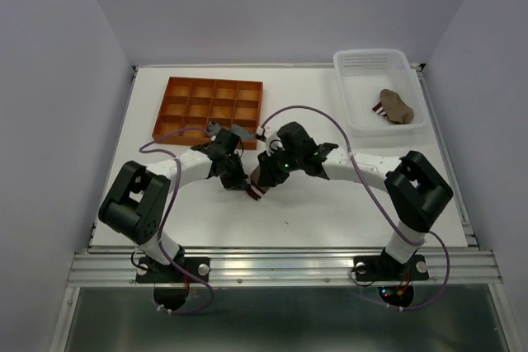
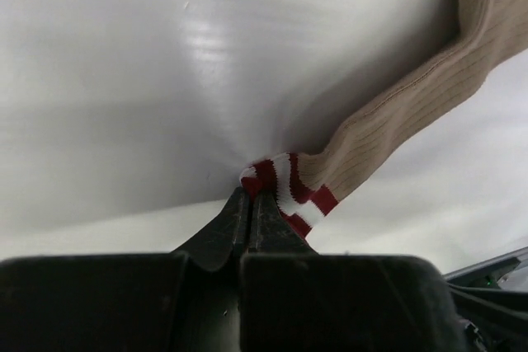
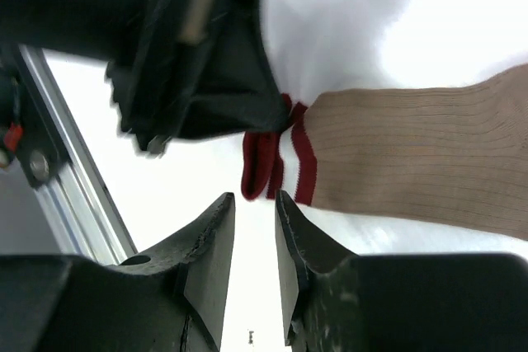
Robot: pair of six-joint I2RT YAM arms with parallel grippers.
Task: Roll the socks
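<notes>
A tan-brown sock [image 2: 412, 96] with a red-white striped cuff [image 2: 289, 191] lies stretched on the white table, at mid-table in the top view [image 1: 257, 189]. My left gripper [image 2: 250, 199] is shut on the edge of that cuff. My right gripper [image 3: 253, 197] stands open just short of the cuff [image 3: 276, 162], with nothing between its fingers; the sock's tan body [image 3: 412, 154] runs off to the right. In the top view both grippers meet over the sock, the left [image 1: 241, 182] and the right [image 1: 267, 172]. A bundled tan sock [image 1: 397, 106] lies in the white basket.
The white basket [image 1: 371, 60] stands at the back right. An orange compartment tray [image 1: 210, 105] sits at the back left, close behind the left arm. The table's metal front rail [image 3: 66, 195] runs along its near edge.
</notes>
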